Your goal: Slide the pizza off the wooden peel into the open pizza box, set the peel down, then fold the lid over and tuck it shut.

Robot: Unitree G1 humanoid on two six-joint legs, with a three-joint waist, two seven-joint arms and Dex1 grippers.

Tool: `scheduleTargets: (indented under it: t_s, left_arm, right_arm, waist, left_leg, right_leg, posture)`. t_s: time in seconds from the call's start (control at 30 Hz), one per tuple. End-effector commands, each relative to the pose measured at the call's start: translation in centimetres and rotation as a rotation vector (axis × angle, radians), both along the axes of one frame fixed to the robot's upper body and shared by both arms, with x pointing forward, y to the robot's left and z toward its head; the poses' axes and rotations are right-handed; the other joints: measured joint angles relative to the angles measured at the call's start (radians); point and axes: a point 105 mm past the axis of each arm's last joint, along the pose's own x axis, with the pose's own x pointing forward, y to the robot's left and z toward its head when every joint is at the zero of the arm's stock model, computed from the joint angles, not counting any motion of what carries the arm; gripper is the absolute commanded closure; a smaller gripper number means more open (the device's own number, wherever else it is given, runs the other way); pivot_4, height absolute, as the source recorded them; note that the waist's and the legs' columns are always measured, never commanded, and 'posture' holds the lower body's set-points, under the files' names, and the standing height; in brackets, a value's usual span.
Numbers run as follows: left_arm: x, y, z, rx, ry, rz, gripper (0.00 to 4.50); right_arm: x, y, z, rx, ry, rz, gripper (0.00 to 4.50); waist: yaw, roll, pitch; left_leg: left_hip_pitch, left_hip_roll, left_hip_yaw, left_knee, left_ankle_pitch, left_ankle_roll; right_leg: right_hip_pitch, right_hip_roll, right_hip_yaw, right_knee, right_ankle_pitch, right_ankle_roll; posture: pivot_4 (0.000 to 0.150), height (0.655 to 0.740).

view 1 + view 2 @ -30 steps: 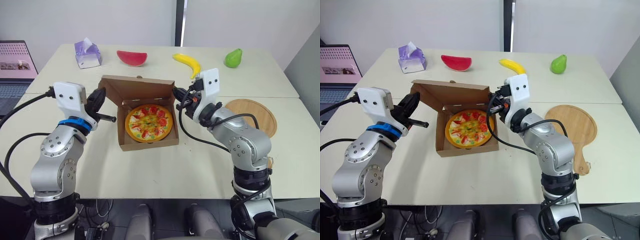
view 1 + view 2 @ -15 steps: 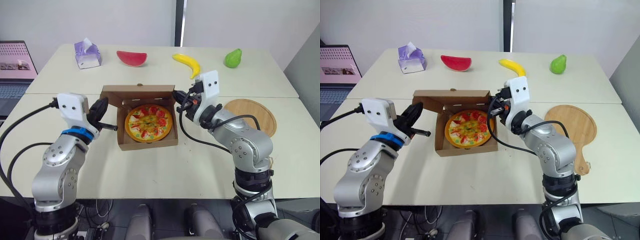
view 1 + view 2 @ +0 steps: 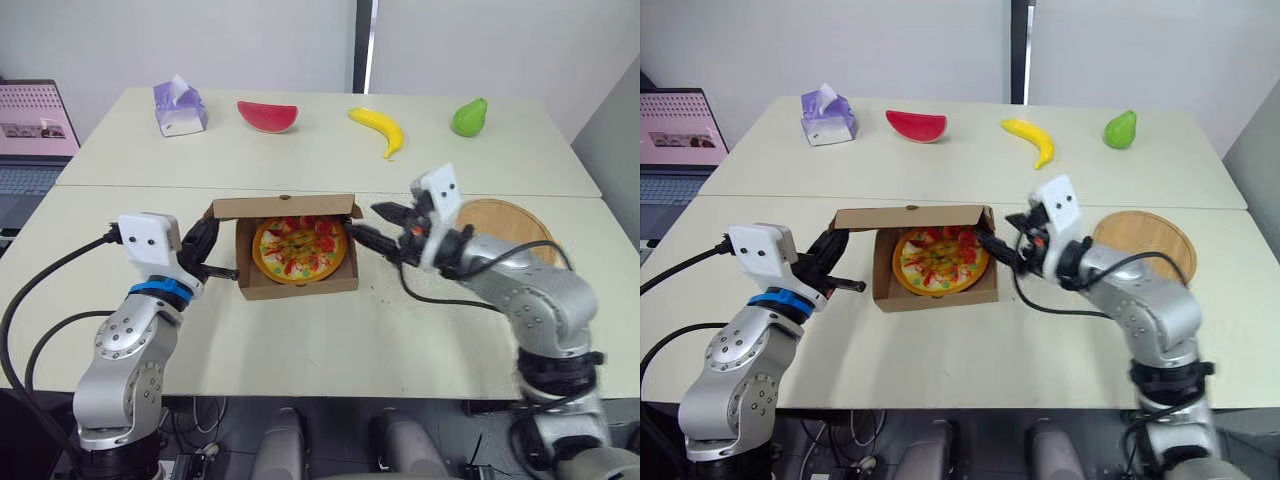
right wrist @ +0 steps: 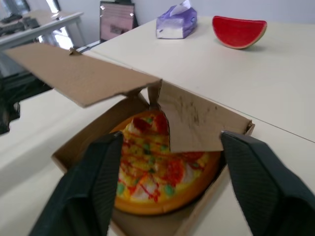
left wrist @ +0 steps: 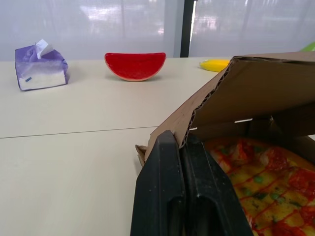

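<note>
**Lid partly lowered over the pizza, right claw drawn back**

Since one second ago the lid (image 3: 285,207) has come down from nearly upright to a slant above the box. The right claw (image 3: 380,228) has left the lid's right corner and now stands just beside the right wall of the box.

The pale bench (image 3: 330,330) carries everything. The pizza box (image 3: 300,285) sits in the middle of the near half. The wooden peel (image 3: 500,215) lies flat to the right of the box, well apart from it. The pizza (image 3: 298,248) lies inside the box, under the half-closed lid.

The left claw (image 3: 218,258) is clenched, and its tips are against the lid's left flap. I cannot tell if cardboard is pinched between them. The right claw is released, with its fingers spread wide and holding nothing.

Along the far edge of the bench stand a tissue box (image 3: 180,107), a watermelon slice (image 3: 267,115), a banana (image 3: 378,128) and a green pear (image 3: 467,117).
</note>
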Motion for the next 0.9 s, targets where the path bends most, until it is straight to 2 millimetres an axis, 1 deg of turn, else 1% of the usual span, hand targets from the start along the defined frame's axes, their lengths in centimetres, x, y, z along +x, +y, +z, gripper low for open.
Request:
scheduleTargets:
  t_s: [0.03,0.07,0.13,0.17,0.2,0.3,0.37,0.4,0.43,0.47,0.5,0.6,0.7,0.73,0.77,0.9]
  left_arm:
    - [-0.3,-0.1,0.5,-0.016,-0.023,-0.02,4.5]
    - [-0.3,-0.3,0.2,-0.026,-0.008,-0.028,4.5]
    - [-0.4,-0.4,-0.4,-0.045,0.019,-0.038,4.5]
    - [-0.4,-0.4,-0.5,-0.048,0.026,-0.04,4.5]
    - [-0.4,-0.5,-0.7,-0.049,0.033,-0.042,4.5]
    - [-0.4,-0.5,-1.2,-0.055,0.054,-0.043,4.5]
    - [-0.4,-0.4,-1.3,-0.051,0.056,-0.041,4.5]
    - [-0.4,-0.4,-1.3,-0.049,0.057,-0.04,4.5]
    - [-0.4,-0.4,-1.3,-0.047,0.058,-0.039,4.5]
    - [-0.4,-0.4,-1.4,-0.045,0.059,-0.038,4.5]
    - [-0.5,-0.4,-1.4,-0.042,0.059,-0.038,4.5]
    - [-0.6,-0.4,-1.4,-0.035,0.059,-0.042,4.5]
    - [-0.9,-0.6,-1.6,-0.029,0.072,-0.069,4.5]
    - [-1.0,-0.7,-1.6,-0.028,0.076,-0.077,4.12]
    - [-1.2,-0.9,-1.7,-0.026,0.082,-0.094,3.97]
    - [-2.3,-1.6,-2.2,0.013,0.134,-0.191,2.71]
  right_arm:
    - [0.9,-1.5,1.5,-0.011,-0.069,0.083,0.99]
    - [2.1,-1.9,2.3,0.004,-0.097,0.061,0.99]
    - [4.2,-1.9,4.4,0.068,-0.138,0.032,0.99]
    - [5.0,-1.6,5.2,0.105,-0.15,0.029,1.16]
    - [5.5,-0.8,6.2,0.155,-0.149,0.051,1.36]
    - [6.4,1.6,7.9,0.263,-0.131,0.101,2.21]
    - [6.5,3.1,7.9,0.303,-0.088,0.14,2.98]
    - [6.4,3.7,7.5,0.308,-0.062,0.165,3.35]
    - [6.1,4.3,6.9,0.3,-0.038,0.197,3.78]
    - [5.8,4.8,6.1,0.287,-0.018,0.225,4.08]
    - [5.7,5.1,5.5,0.275,-0.004,0.24,4.48]
    - [5.1,5.7,3.9,0.247,0.022,0.268,4.48]
    - [4.5,6.2,3.2,0.239,0.039,0.297,4.48]
    - [4.4,6.3,3.0,0.239,0.041,0.298,4.5]
    - [4.3,6.3,2.9,0.239,0.042,0.299,4.5]
    - [4.2,6.4,2.7,0.24,0.045,0.298,4.5]
  waist:
    - [0.0,0.0,0.0]
    - [-0.006,0.0,0.0]
    - [-0.018,0.0,0.0]
    - [-0.022,0.0,0.0]
    - [-0.022,0.0,0.0]
    - [-0.021,0.0,0.0]
    - [-0.016,0.0,0.0]
    - [-0.009,0.0,0.0]
    - [-0.002,0.0,0.0]
    - [0.002,0.0,0.0]
    - [0.004,0.0,0.0]
    - [0.003,0.0,0.0]
    - [0.0,0.0,0.0]
    - [0.0,0.0,0.0]
    - [-0.002,0.0,0.0]
    - [-0.002,0.0,0.0]
  left_leg:
    - [0.0,0.0,0.0,0.0,0.0,0.0]
    - [0.001,0.0,0.0,0.0,0.0,0.0]
    - [0.003,0.001,0.002,-0.001,0.0,0.0]
    - [0.004,0.001,0.002,-0.001,0.0,0.0]
    - [0.004,0.001,0.002,-0.001,0.0,0.0]
    - [0.004,0.002,0.001,-0.002,0.0,0.0]
    - [0.003,0.002,0.001,-0.002,0.0,0.0]
    - [0.003,0.002,0.001,-0.002,0.0,0.0]
    - [0.003,0.001,0.001,-0.001,0.0,0.0]
    - [0.002,0.001,0.002,-0.001,0.0,0.0]
    - [0.002,0.0,0.001,0.0,0.0,0.0]
    - [0.002,0.0,0.001,0.0,0.0,0.0]
    - [0.002,0.001,0.001,0.0,0.0,0.0]
    - [0.002,0.001,0.001,0.0,0.0,0.0]
    - [0.002,0.001,0.001,0.0,0.0,0.0]
    - [0.002,0.002,0.001,-0.001,0.0,0.0]
  right_leg:
    - [0.0,0.0,0.0,0.0,0.0,0.0]
    - [0.0,0.0,0.0,0.0,0.0,0.0]
    - [0.0,0.001,0.002,0.001,0.0,-0.001]
    - [0.001,0.002,0.003,0.001,0.0,-0.001]
    - [0.001,0.002,0.003,0.001,0.0,-0.001]
    - [0.001,0.002,0.002,0.001,0.0,-0.001]
    - [0.001,0.002,0.002,0.0,0.0,-0.001]
    - [0.001,0.001,0.002,0.0,0.0,-0.001]
    - [0.001,0.001,0.001,0.0,0.0,-0.001]
    - [0.001,0.0,0.002,0.0,0.0,-0.001]
    - [0.001,-0.001,0.001,0.0,0.001,0.0]
    - [0.001,-0.001,0.001,0.0,0.001,0.0]
    - [0.001,0.0,0.001,0.0,0.001,0.0]
    - [0.0,0.0,0.001,0.001,0.001,0.0]
    - [0.0,0.0,0.001,0.001,0.001,0.0]
    - [0.0,0.001,0.001,0.001,0.001,0.0]
  posture:
    - [0.15,0.74]
    - [0.15,0.74]
    - [0.15,0.74]
    - [0.15,0.74]
    - [0.15,0.74]
    - [0.15,0.74]
    - [0.15,0.74]
    - [0.15,0.74]
    - [0.15,0.74]
    - [0.15,0.74]
    - [0.15,0.74]
    - [0.15,0.74]
    - [0.15,0.74]
    - [0.15,0.74]
    - [0.15,0.74]
    - [0.15,0.74]
